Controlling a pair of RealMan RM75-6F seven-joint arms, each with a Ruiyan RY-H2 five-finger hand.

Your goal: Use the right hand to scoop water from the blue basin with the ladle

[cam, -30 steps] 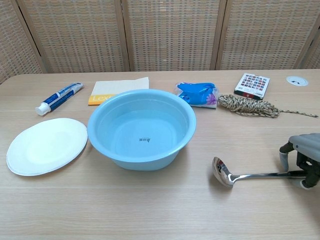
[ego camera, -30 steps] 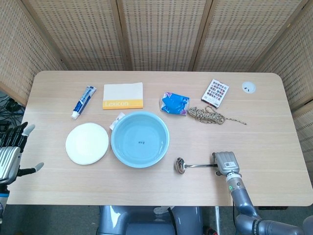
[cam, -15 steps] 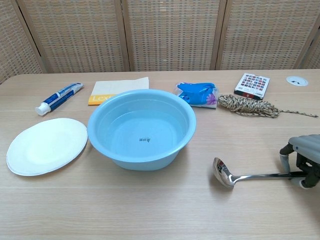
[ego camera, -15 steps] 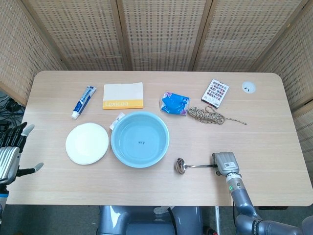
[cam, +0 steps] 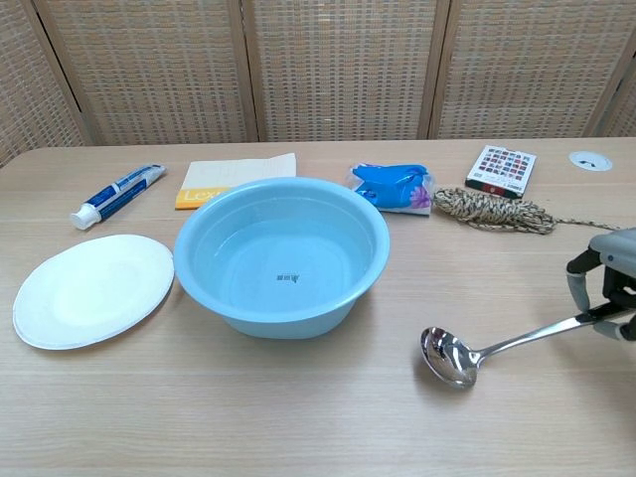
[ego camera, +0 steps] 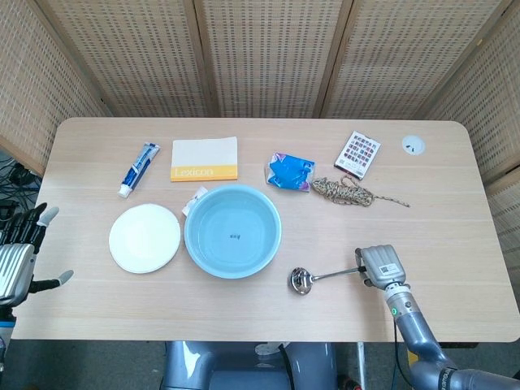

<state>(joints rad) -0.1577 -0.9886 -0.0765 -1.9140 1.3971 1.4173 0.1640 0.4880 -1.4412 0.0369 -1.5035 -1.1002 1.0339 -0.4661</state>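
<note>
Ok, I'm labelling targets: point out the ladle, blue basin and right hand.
ladle (cam: 452, 358), chest view, on its bowl.
blue basin (ego camera: 232, 207), head view, inner wall.
right hand (ego camera: 380, 265), head view, back of hand.

In the chest view, the right hand (cam: 608, 288) is cut off by the right edge, so only some fingers and part of the palm show. The top end of the ladle (cam: 497, 349) handle disappears inside that hand. In the head view, the hand's back faces the camera, hiding its fingers and the grip on the handle.

The left hand (ego camera: 20, 256) sits at the left edge of the head view, partly cropped, and does not appear in the chest view.

A small dark mark on the floor of the blue basin (cam: 285, 277) is too small to read. The pattern on the small card box (ego camera: 357, 153) is too fine to make out.
</note>
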